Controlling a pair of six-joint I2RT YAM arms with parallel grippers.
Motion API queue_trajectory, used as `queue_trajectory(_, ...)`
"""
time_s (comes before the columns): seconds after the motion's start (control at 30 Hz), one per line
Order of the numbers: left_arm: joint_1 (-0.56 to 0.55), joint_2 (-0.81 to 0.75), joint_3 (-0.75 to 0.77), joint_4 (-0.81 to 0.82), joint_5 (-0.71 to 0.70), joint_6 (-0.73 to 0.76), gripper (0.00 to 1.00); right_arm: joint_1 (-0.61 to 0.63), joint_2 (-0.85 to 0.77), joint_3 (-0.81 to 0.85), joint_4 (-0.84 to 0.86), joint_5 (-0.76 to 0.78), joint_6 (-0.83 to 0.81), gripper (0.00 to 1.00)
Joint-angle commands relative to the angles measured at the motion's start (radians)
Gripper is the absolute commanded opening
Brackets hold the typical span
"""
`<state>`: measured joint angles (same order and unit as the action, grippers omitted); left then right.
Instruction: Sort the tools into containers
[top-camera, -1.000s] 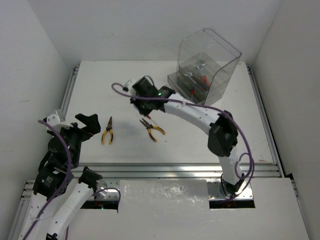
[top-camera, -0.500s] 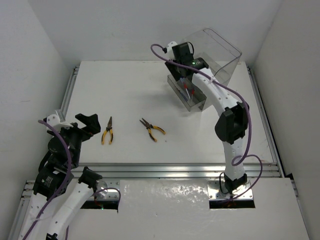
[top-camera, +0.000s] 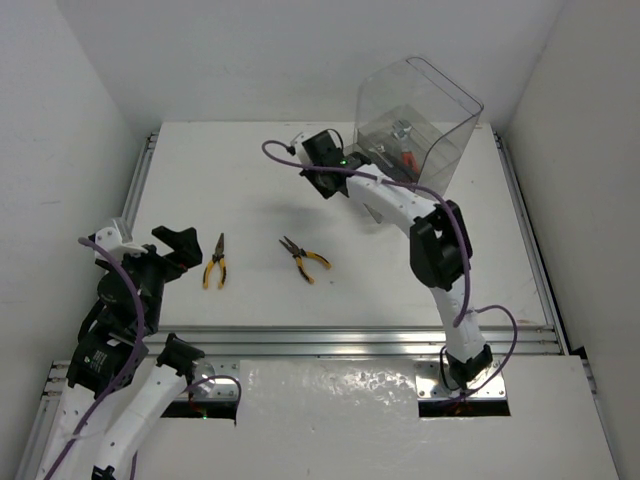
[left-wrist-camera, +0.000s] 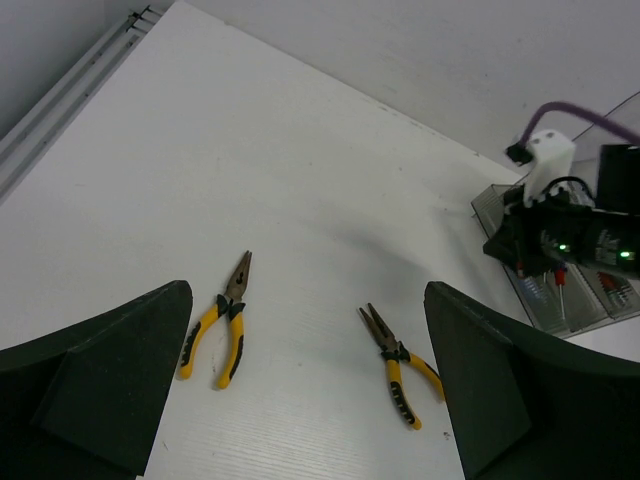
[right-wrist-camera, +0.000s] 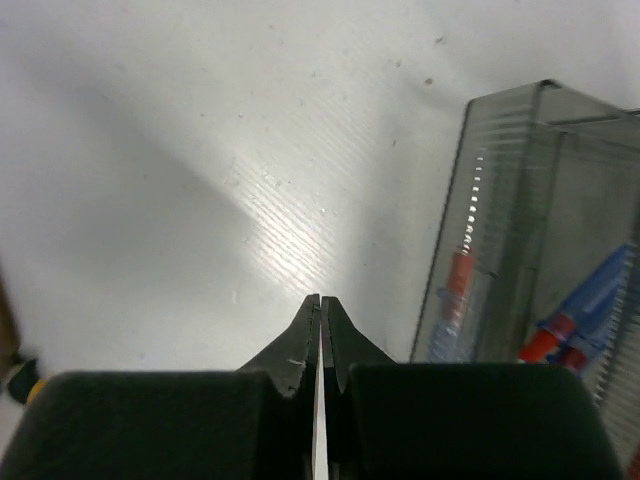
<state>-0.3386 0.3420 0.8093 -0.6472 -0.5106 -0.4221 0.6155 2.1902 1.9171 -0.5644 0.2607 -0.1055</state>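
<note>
Two yellow-handled pliers lie on the white table: the left pliers (top-camera: 215, 262) (left-wrist-camera: 222, 322) and the right pliers (top-camera: 305, 258) (left-wrist-camera: 398, 366). My left gripper (top-camera: 176, 246) is open and empty, near the left pliers at the table's left front. My right gripper (top-camera: 322, 168) (right-wrist-camera: 320, 300) is shut and empty, just above the table to the left of the grey-tinted trays (right-wrist-camera: 520, 190) (left-wrist-camera: 545, 300). Red- and blue-handled screwdrivers (right-wrist-camera: 560, 330) lie in the trays. The tall clear box (top-camera: 420, 100) stands at the back right. My right arm hides most of the trays in the top view.
White walls close in the table on the left, back and right. A metal rail (top-camera: 350, 340) runs along the front edge, and another (left-wrist-camera: 60, 105) along the left edge. My right arm (top-camera: 400, 205) reaches across the table's right half.
My right gripper swung from above the right pliers to the trays, then back to their left. A red-handled tool seen by those pliers is gone from there. The left arm barely moved.
</note>
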Motion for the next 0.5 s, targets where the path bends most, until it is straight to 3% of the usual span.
queue_trajectory(0.0,0.004,-0.008,-0.004,0.043,0.014,0.017,1.0,-0.022,0.078,0.043,0.083,0.087,-0.003,0.0)
queue_trajectory(0.27,0.004,-0.017,-0.005,0.047,0.02,0.019,1.0,-0.088,0.2,0.161,0.083,0.373,-0.052,0.0)
queue_trajectory(0.47,0.001,-0.021,-0.006,0.047,0.027,0.022,1.0,-0.155,0.172,0.103,0.113,0.379,-0.072,0.0)
